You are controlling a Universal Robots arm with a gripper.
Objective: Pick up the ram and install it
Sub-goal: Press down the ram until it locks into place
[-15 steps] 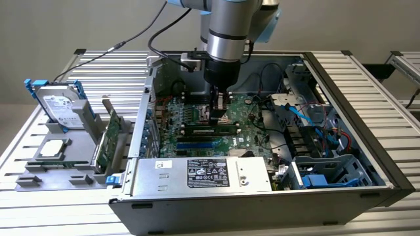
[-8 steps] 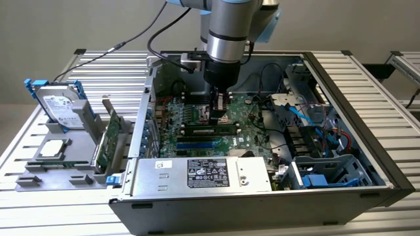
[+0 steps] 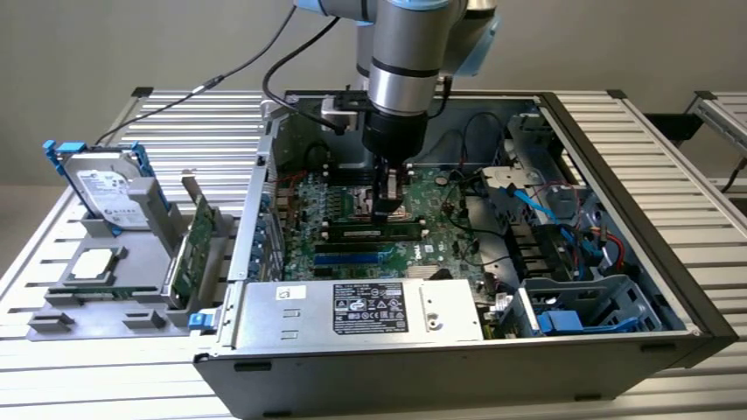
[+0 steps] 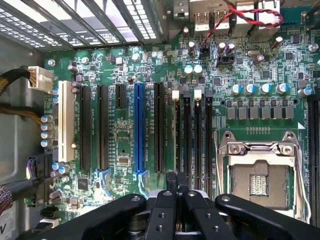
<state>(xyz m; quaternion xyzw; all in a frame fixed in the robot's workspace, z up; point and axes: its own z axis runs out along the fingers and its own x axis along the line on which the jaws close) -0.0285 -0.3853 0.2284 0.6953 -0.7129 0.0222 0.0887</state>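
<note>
Exterior view: the gripper [image 3: 391, 208] hangs inside the open computer case [image 3: 653, 289], fingers closed just above the ram [image 3: 376, 232], a dark stick lying in the motherboard [image 3: 438, 214] slots; the power supply [image 3: 362, 308] label is unreadable. Wrist view: closed fingers [image 4: 172, 182] hover over the memory slots [image 4: 192, 135] beside a blue expansion slot [image 4: 138, 130].

Materials and finishes. The counter [image 3: 175, 122] is formed of ribbed, matt silver metal slats. The computer case [image 3: 653, 262] is shown in matt dark grey sheet metal; the power supply [image 3: 362, 311] in bare brushed metal with a black paper label. The motherboard [image 4: 125, 130] is a glossy green laminate fitted with black, white and blue plastic slots. The tool [image 4: 175, 190] is finished in matt black, with smooth pins. The hard drive [image 3: 105, 188] has a shiny metal shell and blue plastic rails.
</note>
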